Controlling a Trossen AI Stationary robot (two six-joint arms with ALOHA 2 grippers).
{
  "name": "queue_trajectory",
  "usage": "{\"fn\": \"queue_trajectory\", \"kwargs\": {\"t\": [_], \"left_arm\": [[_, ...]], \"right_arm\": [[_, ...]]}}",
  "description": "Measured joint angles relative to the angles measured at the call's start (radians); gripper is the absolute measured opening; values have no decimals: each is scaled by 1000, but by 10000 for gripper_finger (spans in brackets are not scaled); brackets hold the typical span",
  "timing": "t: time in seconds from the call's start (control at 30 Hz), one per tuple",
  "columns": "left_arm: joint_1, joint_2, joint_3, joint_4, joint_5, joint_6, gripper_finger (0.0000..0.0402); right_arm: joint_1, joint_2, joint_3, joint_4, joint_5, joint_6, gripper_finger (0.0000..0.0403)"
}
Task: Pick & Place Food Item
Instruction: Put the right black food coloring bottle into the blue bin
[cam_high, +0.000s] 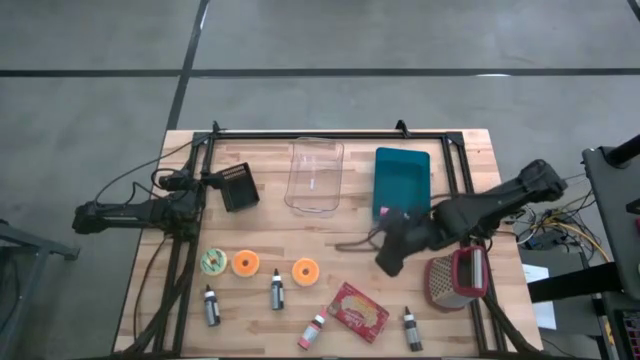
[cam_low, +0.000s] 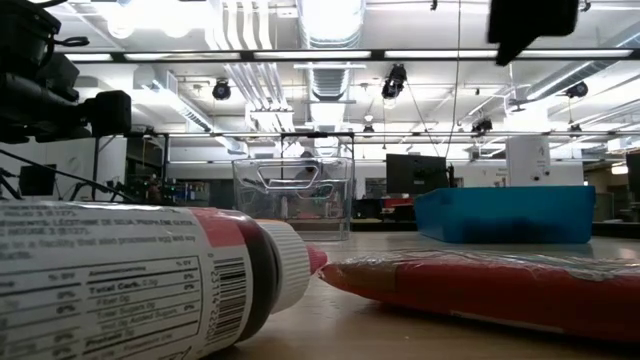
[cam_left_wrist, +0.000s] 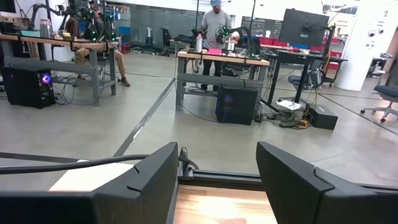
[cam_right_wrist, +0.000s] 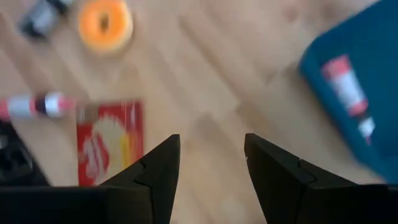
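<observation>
Near bottle (cam_low: 130, 290) cut off by the low view's left and bottom edges, label print blurred, red packet (cam_low: 490, 285) cut off at right, blue bin's (cam_right_wrist: 357, 87) contents blurred in right wrist view

At the lower left of the low view, the lying bottle (cam_low: 150, 290) carries a nutrition label — "Total Carb." with "0%" figures can be read, beside a barcode (the finer lines are blurred). The red packet (cam_high: 358, 311) bears print too small to read.
</observation>
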Motion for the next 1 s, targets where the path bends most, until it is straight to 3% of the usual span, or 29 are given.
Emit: {"fn": "queue_trajectory", "kwargs": {"t": [0.33, 0.63, 1.0], "left_arm": [[0, 0, 0, 0, 0, 0, 223], [0, 0, 0, 0, 0, 0, 223], [0, 0, 0, 0, 0, 0, 223]], "right_arm": [[98, 251, 204, -200, -194, 274, 178], [205, 304, 216, -128, -261, 453, 178], [268, 376, 191, -95, -319, 538, 178]]}}
